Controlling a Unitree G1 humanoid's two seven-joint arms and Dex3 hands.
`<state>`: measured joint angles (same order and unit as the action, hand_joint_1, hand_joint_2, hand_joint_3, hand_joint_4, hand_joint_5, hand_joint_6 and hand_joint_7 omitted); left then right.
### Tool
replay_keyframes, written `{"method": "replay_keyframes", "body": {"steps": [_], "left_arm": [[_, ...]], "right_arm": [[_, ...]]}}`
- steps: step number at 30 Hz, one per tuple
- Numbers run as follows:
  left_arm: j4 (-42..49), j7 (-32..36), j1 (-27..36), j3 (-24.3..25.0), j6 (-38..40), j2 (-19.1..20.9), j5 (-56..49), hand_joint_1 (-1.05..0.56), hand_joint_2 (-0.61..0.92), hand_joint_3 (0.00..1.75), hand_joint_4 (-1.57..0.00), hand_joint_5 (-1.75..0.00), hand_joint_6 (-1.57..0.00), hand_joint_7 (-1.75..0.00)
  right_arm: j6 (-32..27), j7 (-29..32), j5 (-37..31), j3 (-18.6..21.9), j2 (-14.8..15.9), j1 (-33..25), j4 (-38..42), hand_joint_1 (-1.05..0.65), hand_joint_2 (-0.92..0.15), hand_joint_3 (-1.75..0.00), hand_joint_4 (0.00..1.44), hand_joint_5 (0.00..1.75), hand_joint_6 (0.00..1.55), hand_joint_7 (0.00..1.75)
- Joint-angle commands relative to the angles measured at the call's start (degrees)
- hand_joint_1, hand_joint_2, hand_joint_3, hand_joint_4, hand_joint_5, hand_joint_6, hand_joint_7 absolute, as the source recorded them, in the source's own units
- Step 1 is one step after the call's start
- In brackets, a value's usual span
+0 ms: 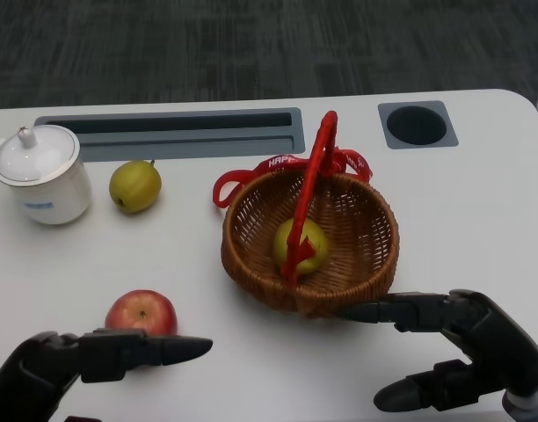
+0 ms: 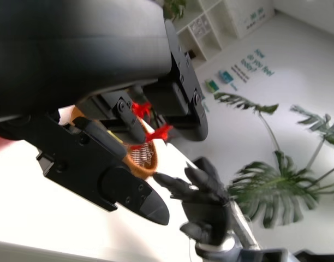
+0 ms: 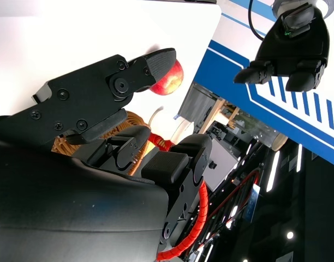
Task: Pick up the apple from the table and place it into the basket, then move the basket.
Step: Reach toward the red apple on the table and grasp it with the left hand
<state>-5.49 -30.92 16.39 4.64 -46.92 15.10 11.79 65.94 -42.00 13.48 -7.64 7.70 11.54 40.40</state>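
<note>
- My left hand [image 1: 71, 362] sits at the near left corner of the table [image 1: 480, 211], fingers extended and apart, holding nothing; one finger stretches sideways just in front of the apple.
- The apple [image 1: 141, 312] (red, stem dimple upward) rests on the table just beyond that finger; I cannot tell whether the finger touches it. I judge it firm, smooth and moderately heavy for its size, apt to roll if nudged, so I would take it around its widest girth, thumb against opposing fingers, not at the stem end.
- A yellow-green pear [image 1: 135, 185] and a white lidded cup [image 1: 40, 176] stand farther back on the left, well apart from the apple.
- The basket [image 1: 352, 264] (woven wicker, red handle [image 1: 311, 189] arching over it, red ribbon at the back rim) stands right of centre and already holds a yellow-green fruit [image 1: 300, 244]. I judge it light and fairly stiff; the handle is the natural hold for moving it.
- My right hand [image 1: 467, 347] lies at the near right, fingers spread with nothing between them; its upper finger points at the basket's near wall, close to it, contact uncertain.
- The apple lies to the left of the basket, well apart from my right hand.
</note>
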Motion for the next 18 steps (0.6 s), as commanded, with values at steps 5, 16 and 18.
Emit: {"method": "replay_keyframes", "body": {"steps": [5, 16, 18], "left_arm": [[6.07, 10.13, -5.56, 7.98, -8.85, -0.17, -17.98, -0.72, 0.66, 0.0, -0.52, 0.0, -0.49, 0.0], [23.65, 21.44, -16.73, 7.15, -9.63, 2.71, -30.07, -0.74, 0.66, 0.0, -0.45, -0.02, -0.41, -0.01], [27.91, 23.7, -19.17, 5.99, -9.61, 3.14, -32.19, -0.73, 0.66, 0.0, -0.45, -0.02, -0.41, -0.01]], "right_arm": [[-0.01, 0.74, 0.05, 0.45, 0.48, -0.59, -0.36, -0.37, -0.76, 0.0, 0.75, 0.0, 0.71, 0.0], [0.15, 1.0, 0.34, 0.44, 0.72, -1.05, -0.68, -0.36, -0.75, 0.0, 0.76, 0.0, 0.72, 0.0], [0.16, 0.97, 0.42, 0.45, 0.78, -1.01, -0.66, -0.36, -0.75, 0.0, 0.76, 0.0, 0.72, 0.0]]}}
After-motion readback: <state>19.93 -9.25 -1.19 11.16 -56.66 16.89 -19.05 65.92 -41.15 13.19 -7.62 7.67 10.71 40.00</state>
